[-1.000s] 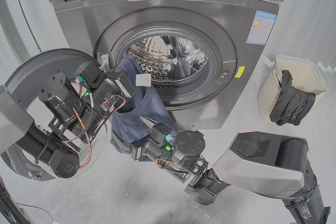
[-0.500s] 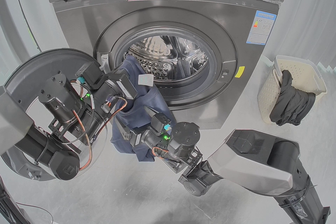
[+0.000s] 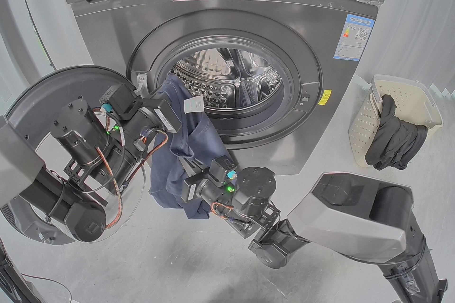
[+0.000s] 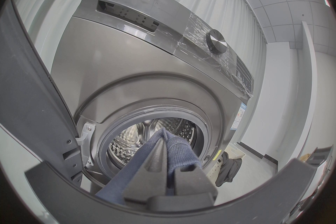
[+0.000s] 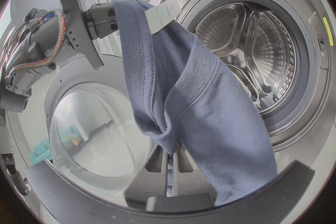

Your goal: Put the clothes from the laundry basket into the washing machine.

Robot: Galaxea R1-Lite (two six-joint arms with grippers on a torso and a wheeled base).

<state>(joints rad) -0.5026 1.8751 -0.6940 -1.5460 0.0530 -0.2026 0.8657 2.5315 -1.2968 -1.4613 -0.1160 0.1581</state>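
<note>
Navy cotton, the blue shirt point(image 3: 189, 147), hung in front of the washing machine's point(image 3: 118, 34) round port, held at two places. Nearest the robot, below the port and out from the machine's front, the right tool point(image 5: 171, 151) was closed on a bunched fold of the lower cloth, its jaws all but meeting around the fabric. Higher and closer to the machine, at the port's rim on the hinge side, the left tool point(image 4: 171, 158) was clamped on the collar end, where a white tag point(image 3: 193, 106) stuck out.

The shirt's long axis ran from the rim down and outward, with most of it outside the drum point(image 3: 227, 76). The coming move probably turns on carrying that low end up and forward: the drum lay beyond and above the right tool, while the left one was nearer the opening. The port's lower lip stood between the hanging cloth and the drum, and a loose hem could catch there.

The open door point(image 3: 57, 86) stood off the machine's hinge side, just beside the left arm. Farther off, beside the machine on the side away from the door, the laundry basket point(image 3: 417, 100) held a dark garment point(image 3: 393, 138) draped over its rim.
</note>
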